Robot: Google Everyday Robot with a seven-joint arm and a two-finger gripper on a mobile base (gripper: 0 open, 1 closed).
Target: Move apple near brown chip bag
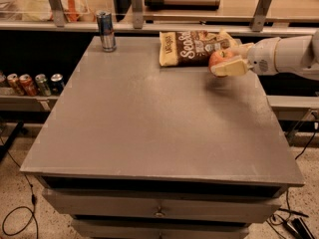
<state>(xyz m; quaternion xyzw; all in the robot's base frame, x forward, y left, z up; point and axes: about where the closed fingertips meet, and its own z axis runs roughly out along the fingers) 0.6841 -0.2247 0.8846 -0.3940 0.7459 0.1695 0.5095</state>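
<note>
Claw point(225, 61) w/ apple point(218, 58) by "Sea" bag point(192, 48)

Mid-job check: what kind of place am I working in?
Likely an office snack area or test kitchen: shelved drink cans, a drawer-fronted table, a counter behind. The pincer holds the apple by the chip bag.

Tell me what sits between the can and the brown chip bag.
Only bare tabletop, in the camera view. The pincer holds the apple beside the brown chip bag.
</note>
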